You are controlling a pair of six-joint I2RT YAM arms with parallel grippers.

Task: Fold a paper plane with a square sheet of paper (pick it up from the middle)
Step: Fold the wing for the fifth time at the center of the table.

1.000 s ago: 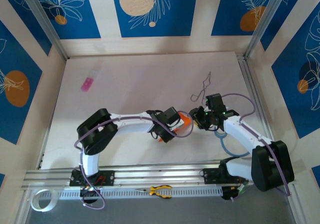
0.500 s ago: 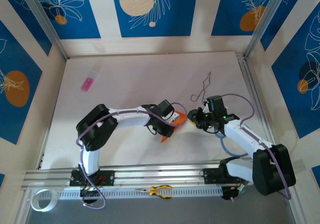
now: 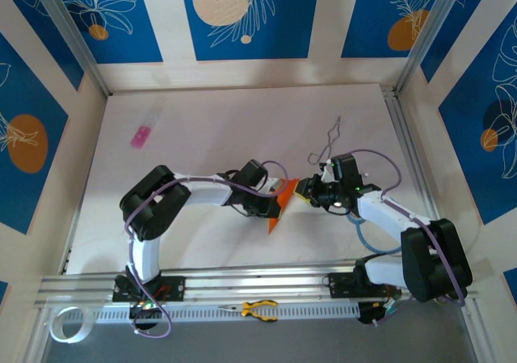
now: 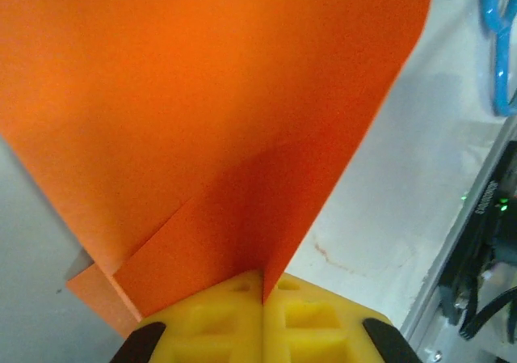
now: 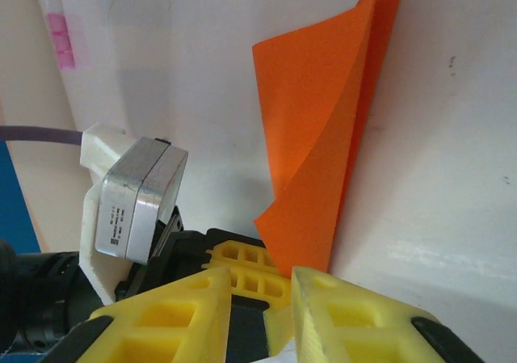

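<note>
The square sheet of paper (image 3: 278, 210), bright orange and folded into a narrow pointed shape, hangs just above the table's middle. My left gripper (image 3: 271, 199) is shut on its lower edge. In the left wrist view the yellow fingertips (image 4: 242, 298) pinch the paper (image 4: 210, 120) along a crease. My right gripper (image 3: 303, 191) faces it from the right, close to the left one. In the right wrist view its jaws (image 5: 260, 286) stand apart, with the paper's (image 5: 323, 153) lower corner just beyond the right fingertip. Nothing is gripped between them.
A small pink object (image 3: 141, 137) lies at the far left of the table. A bent wire (image 3: 327, 141) lies behind the right gripper. Yellow-handled pliers (image 3: 258, 308) and a tape roll (image 3: 65, 324) sit on the front rail. A blue cable (image 4: 497, 48) loops near the right arm.
The left gripper has turned nearly in place with the paper, whose point is still toward the front. The right gripper has moved leftward up to the paper, its jaws narrowing.
</note>
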